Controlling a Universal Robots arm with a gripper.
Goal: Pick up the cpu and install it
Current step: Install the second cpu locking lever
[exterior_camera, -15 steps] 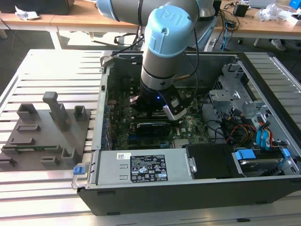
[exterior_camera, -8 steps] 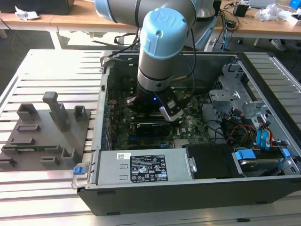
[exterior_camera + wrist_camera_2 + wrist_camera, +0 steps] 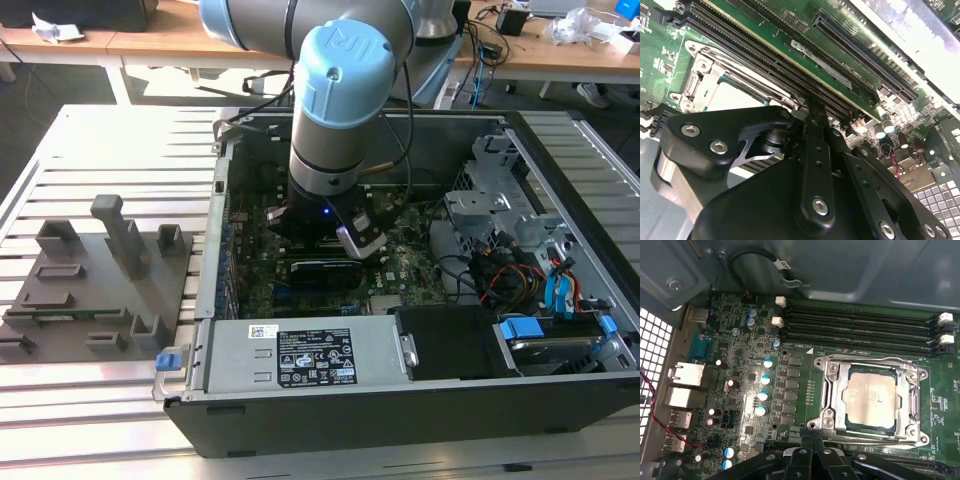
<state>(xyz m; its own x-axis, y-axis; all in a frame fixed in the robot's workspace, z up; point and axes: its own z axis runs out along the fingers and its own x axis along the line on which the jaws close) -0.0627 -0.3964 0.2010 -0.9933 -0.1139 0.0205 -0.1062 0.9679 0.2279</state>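
The cpu (image 3: 872, 399) already sits inside the socket frame (image 3: 832, 390) on the motherboard. Your gripper (image 3: 811, 436) hovers just beside that frame, fingers pressed together, holding nothing. Check that the chip lies flat in the frame before any pressing.

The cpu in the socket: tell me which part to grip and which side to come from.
The cpu lies flat inside the metal socket frame, whose rails crowd its rim. Only the pale top is fully exposed, so coming straight down from above looks best, pinching two opposite edges where the frame leaves room. The gripper sits beside the frame.
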